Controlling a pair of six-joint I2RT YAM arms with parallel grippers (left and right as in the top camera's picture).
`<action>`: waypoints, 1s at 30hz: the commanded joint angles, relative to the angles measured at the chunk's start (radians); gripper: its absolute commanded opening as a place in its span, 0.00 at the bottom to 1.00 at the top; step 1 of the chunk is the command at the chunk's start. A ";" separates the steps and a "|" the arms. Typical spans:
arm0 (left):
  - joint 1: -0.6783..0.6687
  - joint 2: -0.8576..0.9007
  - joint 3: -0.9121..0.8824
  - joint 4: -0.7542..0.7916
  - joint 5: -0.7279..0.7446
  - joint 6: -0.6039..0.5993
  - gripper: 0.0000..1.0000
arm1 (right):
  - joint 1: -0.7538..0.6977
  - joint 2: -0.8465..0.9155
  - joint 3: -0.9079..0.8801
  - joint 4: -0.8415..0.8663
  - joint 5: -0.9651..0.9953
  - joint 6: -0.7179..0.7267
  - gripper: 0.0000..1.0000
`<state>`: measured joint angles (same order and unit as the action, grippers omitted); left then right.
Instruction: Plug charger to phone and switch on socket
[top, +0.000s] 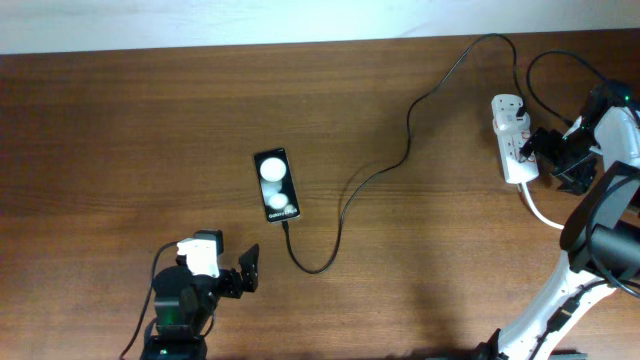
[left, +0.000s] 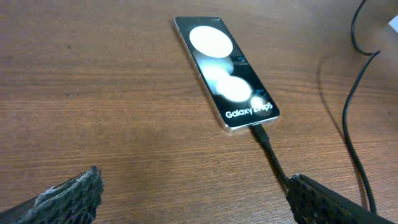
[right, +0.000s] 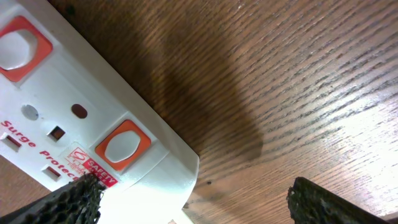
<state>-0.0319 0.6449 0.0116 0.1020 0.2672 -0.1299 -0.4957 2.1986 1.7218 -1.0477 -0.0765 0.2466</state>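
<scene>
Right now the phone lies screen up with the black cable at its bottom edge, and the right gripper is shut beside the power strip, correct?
No: the right gripper is open, not shut; the right wrist view shows it spread wide beside the power strip. The phone lies screen up with the black cable at its bottom edge.

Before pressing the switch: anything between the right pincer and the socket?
Nothing visible. The open right pincer hovers at the socket's end, and the nearest orange switch sits uncovered just ahead of it.
</scene>
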 joint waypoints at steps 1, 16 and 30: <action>0.004 -0.043 -0.003 -0.059 -0.056 0.013 0.99 | 0.000 0.039 0.000 -0.003 0.035 -0.006 0.99; 0.004 -0.544 -0.003 -0.171 -0.108 0.219 0.99 | 0.001 0.039 0.000 -0.003 0.035 -0.006 0.99; 0.004 -0.640 -0.003 -0.172 -0.134 0.237 0.99 | 0.001 0.039 0.000 -0.003 0.035 -0.006 0.99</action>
<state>-0.0319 0.0147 0.0113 -0.0639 0.1482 0.0875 -0.4957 2.1990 1.7222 -1.0477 -0.0761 0.2394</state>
